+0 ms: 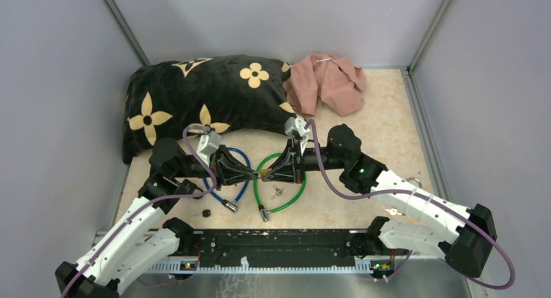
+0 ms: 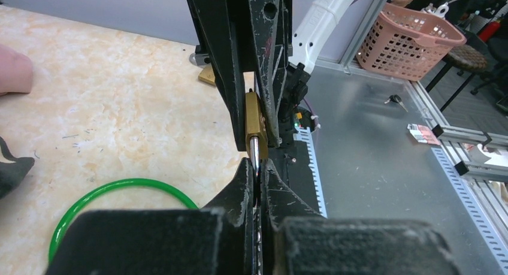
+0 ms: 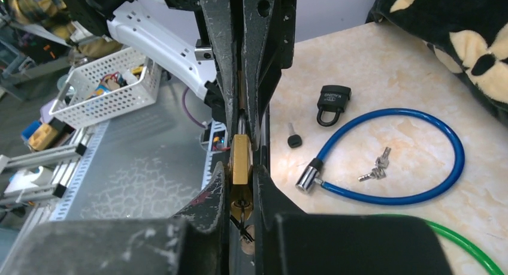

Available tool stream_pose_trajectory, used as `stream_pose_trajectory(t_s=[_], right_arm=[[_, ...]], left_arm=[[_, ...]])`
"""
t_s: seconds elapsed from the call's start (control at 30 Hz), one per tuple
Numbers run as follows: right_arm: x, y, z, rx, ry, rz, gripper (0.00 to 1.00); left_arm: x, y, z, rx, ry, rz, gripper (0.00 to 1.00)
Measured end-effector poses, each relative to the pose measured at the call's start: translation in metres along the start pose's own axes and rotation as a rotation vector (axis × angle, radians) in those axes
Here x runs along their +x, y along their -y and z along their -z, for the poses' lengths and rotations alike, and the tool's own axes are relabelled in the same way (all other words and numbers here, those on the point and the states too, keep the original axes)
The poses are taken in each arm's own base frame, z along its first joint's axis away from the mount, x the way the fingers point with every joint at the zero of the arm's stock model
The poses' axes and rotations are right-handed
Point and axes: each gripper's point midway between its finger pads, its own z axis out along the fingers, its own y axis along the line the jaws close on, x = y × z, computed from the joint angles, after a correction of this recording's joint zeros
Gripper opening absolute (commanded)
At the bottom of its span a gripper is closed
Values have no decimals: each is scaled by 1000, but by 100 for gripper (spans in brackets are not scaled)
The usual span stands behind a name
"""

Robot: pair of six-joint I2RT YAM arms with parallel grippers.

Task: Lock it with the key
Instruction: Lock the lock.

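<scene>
While clamping brass padlock (image 2: 253, 122) in right gripper (image 1: 271, 175) | left gripper (image 1: 255, 174) pinched on steel stem (image 2: 254, 152), 9 o'clock | axis 9–3

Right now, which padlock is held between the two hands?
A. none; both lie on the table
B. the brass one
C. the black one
B: the brass padlock sits clamped between the left hand and the right hand, while the black padlock lies on the table.
</scene>
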Motion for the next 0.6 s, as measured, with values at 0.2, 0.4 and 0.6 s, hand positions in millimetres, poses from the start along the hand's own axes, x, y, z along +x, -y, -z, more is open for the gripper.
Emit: stream_pose_trajectory(t_s=[0.2, 0.4, 0.6], right_arm=[[-2, -1, -1, -7, 20, -25, 0], [8, 7, -1, 31, 29, -81, 0], [5, 8, 3, 54, 48, -100, 0]], left_arm=[[-3, 2, 0, 4, 13, 29, 24], [4, -5, 5, -49, 45, 107, 64], [24, -13, 13, -102, 47, 198, 70]])
